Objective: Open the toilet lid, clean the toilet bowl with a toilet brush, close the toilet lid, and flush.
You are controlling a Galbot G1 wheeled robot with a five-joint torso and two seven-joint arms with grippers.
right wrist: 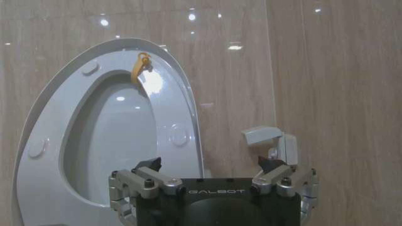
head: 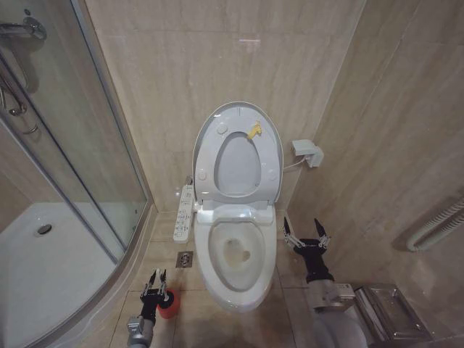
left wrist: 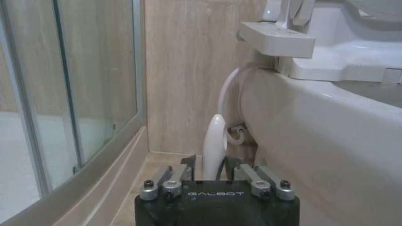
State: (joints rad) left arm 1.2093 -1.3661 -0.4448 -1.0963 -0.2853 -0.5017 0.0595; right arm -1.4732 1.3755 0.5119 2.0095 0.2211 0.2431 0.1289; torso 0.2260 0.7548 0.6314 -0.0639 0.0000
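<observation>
The toilet lid point(head: 238, 167) stands raised against the back wall, with the seat ring point(head: 270, 156) and its yellow tag up in front of it. Below them the toilet bowl point(head: 217, 279) lies uncovered. My left gripper point(head: 154, 279) is low on the floor to the left of the bowl, just above the red holder cup point(head: 168, 307). In the left wrist view its fingers point(left wrist: 188, 165) are closing on the toilet brush's white handle point(left wrist: 213, 139), next to the bowl's outer wall point(left wrist: 326, 136). My right gripper point(head: 304, 233) hovers open and holds nothing, right of the bowl; its wrist view faces the raised lid point(right wrist: 119, 132).
A long white button panel point(head: 184, 214) runs beside the bowl's left rear, with a floor drain point(head: 184, 259) below it. The glass shower enclosure point(head: 72, 167) closes the left side. A white wall box point(head: 306, 151) sits right of the lid, and a metal bin point(head: 388, 312) stands at the lower right.
</observation>
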